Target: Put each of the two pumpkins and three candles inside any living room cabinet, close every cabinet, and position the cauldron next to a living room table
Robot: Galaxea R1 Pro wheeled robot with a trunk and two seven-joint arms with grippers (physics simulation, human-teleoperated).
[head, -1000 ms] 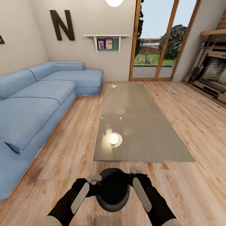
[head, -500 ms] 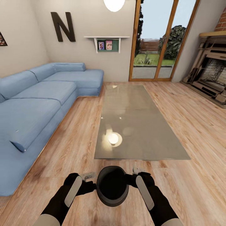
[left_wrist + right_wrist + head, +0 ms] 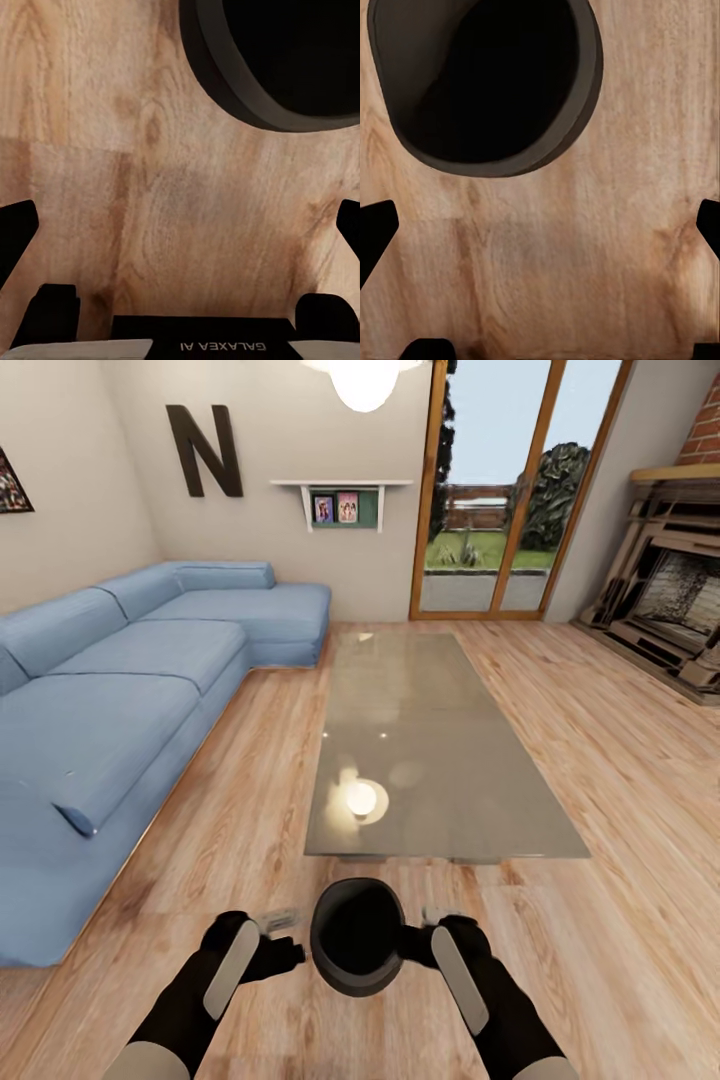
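A: Cauldron [image 3: 357,950] on the floor [image 3: 620,920] between both grippers, just short of the table [image 3: 440,760] end — looks placed, by my read.
B: Grip?
A: Left gripper [image 3: 272,926] and right gripper [image 3: 432,920] spread wide, holding nothing. Sofa [image 3: 110,700] left; open floor right. Pumpkins, candles, cabinets — can't tell.

Black cauldron [image 3: 357,950], glossy grey table [image 3: 440,760], blue sofa [image 3: 120,690], tan wood-grain floor [image 3: 620,780]
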